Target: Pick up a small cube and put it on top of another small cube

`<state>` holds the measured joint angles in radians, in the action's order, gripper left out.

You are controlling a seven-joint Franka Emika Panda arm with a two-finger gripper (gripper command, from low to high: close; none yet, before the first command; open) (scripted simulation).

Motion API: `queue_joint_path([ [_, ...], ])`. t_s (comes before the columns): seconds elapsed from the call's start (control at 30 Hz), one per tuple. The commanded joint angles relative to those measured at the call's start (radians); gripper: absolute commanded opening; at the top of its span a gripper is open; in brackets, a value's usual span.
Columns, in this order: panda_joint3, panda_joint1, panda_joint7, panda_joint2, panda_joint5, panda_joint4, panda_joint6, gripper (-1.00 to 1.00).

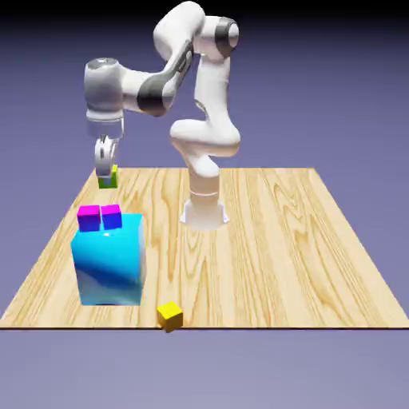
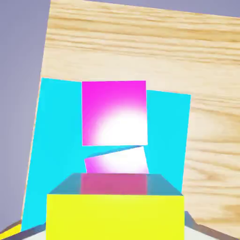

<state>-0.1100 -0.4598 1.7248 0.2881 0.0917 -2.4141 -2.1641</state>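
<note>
- Lime cube [image 1: 107,181] gripped in claw [image 1: 106,177], held aloft, far left.
- Two magenta cubes [image 1: 89,218] seen side by side on the big cyan block [image 1: 110,262], near left.
- Golden cube [image 1: 169,316] set at the near edge of the wooden surface [image 1: 264,256], right of the block.

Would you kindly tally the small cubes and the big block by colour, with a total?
Lime yellow-green cube: 1, in the gripper
Golden-yellow cube: 1
Magenta cubes: 2
Cyan block: 1
Total: 5
</note>
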Motion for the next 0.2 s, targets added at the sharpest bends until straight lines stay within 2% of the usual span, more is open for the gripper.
queue_joint_path([
  [0.0, -0.002, -0.001, 0.001, -0.020, 0.003, -0.024, -0.043, -1.00],
  [0.07, -0.005, -0.002, 0.002, -0.047, 0.004, -0.058, -0.104, -1.00],
  [0.1, -0.005, -0.002, 0.002, -0.047, 0.004, -0.058, -0.104, 1.00],
  [0.17, -0.003, -0.001, 0.002, -0.028, 0.003, -0.034, -0.061, 1.00],
])
